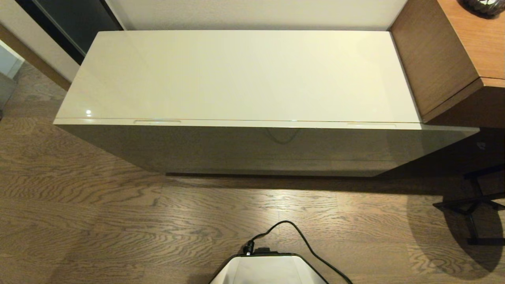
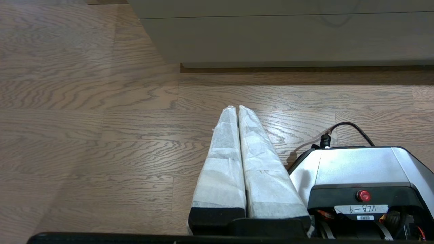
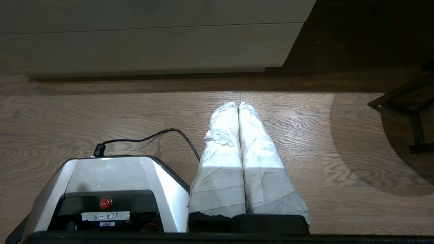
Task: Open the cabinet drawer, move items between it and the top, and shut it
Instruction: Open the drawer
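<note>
Straight ahead across the wooden floor (image 1: 118, 221) stands the cabinet (image 1: 252, 150), its drawer (image 1: 260, 124) closed, long axis crosswise. Left tool (image 2: 237, 108) and right tool (image 3: 239, 105), both pressed together and empty, hang equally far.

We are looking at a furnished room, like a hotel room or a bedroom: a low glossy cream cabinet (image 1: 240, 75) is standing against a pale wall (image 1: 256, 14) on wood-grain plank flooring (image 1: 98, 221), and a brown wood-grain desk unit (image 1: 449, 55) is adjoining it.
</note>
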You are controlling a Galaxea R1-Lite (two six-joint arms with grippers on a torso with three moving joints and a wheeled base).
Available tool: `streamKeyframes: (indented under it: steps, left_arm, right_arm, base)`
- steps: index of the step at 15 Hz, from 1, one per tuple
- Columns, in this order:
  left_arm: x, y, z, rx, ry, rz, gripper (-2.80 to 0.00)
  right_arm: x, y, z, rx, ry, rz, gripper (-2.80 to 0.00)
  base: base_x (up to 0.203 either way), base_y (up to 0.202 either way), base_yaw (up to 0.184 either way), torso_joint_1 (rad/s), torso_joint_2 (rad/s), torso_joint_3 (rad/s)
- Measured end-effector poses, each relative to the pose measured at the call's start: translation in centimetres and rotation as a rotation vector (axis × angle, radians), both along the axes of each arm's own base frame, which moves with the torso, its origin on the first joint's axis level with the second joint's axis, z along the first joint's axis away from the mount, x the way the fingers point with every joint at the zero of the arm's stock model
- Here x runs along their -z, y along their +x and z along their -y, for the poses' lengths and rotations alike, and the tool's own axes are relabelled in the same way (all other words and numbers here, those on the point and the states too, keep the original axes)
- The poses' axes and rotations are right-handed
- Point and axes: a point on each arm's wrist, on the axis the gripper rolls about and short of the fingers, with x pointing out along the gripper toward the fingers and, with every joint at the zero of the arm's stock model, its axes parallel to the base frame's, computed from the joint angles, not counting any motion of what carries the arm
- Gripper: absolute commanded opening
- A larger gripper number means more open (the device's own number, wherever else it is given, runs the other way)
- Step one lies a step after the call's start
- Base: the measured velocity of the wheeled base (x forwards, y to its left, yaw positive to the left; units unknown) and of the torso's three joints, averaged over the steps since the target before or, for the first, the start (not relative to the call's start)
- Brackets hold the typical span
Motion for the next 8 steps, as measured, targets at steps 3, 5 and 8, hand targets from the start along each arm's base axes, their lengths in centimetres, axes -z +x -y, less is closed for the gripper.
streamKeyframes:
  steps: [3, 5, 8]
  left_arm:
    - [0.01, 0.01, 0.00, 0.000, 0.001, -0.002, -2.80]
    - [0.00, 0.01, 0.00, 0.000, 0.000, -0.001, -2.80]
    - [0.00, 0.01, 0.00, 0.000, 0.000, -0.001, -2.80]
  right_arm:
    - [0.00, 0.00, 0.00, 0.000, 0.000, 0.000, -2.80]
    - [0.00, 0.00, 0.00, 0.000, 0.000, 0.000, -2.80]
    - [0.00, 0.00, 0.00, 0.000, 0.000, 0.000, -2.80]
  base:
    - [0.000, 0.000, 0.000, 0.000, 0.00, 0.000]
    - [0.000, 0.000, 0.000, 0.000, 0.00, 0.000]
    - [0.000, 0.000, 0.000, 0.000, 0.00, 0.000]
